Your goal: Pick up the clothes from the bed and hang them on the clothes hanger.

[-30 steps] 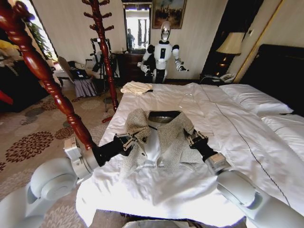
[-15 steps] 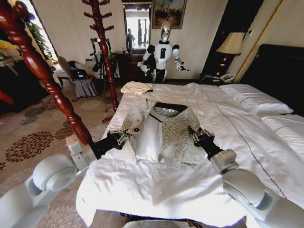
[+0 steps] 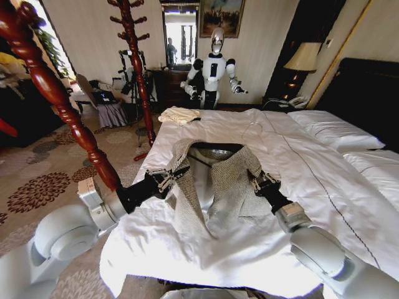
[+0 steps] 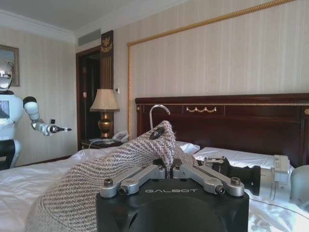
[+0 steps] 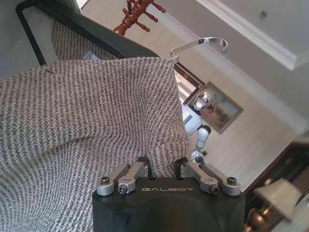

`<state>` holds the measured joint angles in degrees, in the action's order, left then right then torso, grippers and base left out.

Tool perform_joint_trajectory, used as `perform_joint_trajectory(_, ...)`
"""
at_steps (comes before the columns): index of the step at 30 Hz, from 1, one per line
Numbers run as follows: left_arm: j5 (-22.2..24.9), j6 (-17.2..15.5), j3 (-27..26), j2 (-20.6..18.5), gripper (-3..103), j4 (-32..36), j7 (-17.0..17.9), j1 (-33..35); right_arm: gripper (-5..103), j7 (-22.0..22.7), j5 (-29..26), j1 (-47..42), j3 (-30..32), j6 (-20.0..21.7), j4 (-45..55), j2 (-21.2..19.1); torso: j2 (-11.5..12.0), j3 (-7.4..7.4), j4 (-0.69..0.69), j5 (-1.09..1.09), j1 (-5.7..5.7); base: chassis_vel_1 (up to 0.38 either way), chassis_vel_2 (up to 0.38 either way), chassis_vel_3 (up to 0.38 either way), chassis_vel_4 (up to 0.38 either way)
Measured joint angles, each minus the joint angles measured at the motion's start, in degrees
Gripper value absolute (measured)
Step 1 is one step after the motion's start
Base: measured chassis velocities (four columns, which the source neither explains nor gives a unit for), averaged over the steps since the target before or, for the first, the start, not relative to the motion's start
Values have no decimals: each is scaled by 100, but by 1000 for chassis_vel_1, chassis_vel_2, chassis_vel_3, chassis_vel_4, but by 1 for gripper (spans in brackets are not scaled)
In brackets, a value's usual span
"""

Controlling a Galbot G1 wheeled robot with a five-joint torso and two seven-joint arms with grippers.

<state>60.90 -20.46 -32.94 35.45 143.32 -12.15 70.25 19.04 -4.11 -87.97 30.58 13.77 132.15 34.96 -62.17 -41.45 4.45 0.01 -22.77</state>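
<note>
Both grippers, left gripper [image 3: 167, 179] and right gripper [image 3: 260, 182], are clamped on the shoulders of the jacket [image 3: 218, 184], raised above the bed [image 3: 324, 168] with the hanger [image 3: 215, 147] inside; soft, limp and probably light, it is best gripped at the shoulders.

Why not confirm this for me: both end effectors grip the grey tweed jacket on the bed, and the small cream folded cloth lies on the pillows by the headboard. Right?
Not quite. The cream folded cloth lies at the bed's far corner near the wooden coat stand, not on the pillows; the head view shows it. The left end effector and right end effector do grip the jacket.
</note>
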Motion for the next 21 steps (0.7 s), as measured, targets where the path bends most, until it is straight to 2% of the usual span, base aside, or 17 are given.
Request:
perform_joint_trajectory(1, 0, 0, 0, 0, 2, 0, 0, 0, 23, 0, 0, 0, 0, 0, 0, 0, 0, 0, 0, 0, 0, 0, 0, 0, 0)
perform_joint_trajectory(6, 46, -9, 41, -13, 2, 0, -51, 13, 23, -280, 1089, 17, 132, -260, -296, 9, 0, 0, 1, -1, 0, 0, 0, 0, 0)
perform_joint_trajectory(7, 46, -9, 41, -13, 2, 0, -51, 13, 23, -280, 1089, 17, 132, -260, -296, 9, 0, 0, 1, -1, 0, 0, 0, 0, 0)
perform_joint_trajectory(10, 124, -7, 33, -26, 2, 0, -52, -27, 23, -383, 1595, -19, 162, -349, -404, 10, 0, 0, 1, -1, 0, 0, 0, 0, 0)
perform_joint_trajectory(16, 281, 2, 5, -50, 2, -2, -51, -107, 23, -462, 1859, -35, 142, -370, -517, -9, 0, 0, 2, -1, 0, 0, 0, 0, 0)
perform_joint_trajectory(21, 42, 3, 143, -72, 2, -3, -93, -46, 23, -475, 1637, 10, -41, -314, -408, -11, 0, 0, 1, -2, 0, 0, 0, 0, 0)
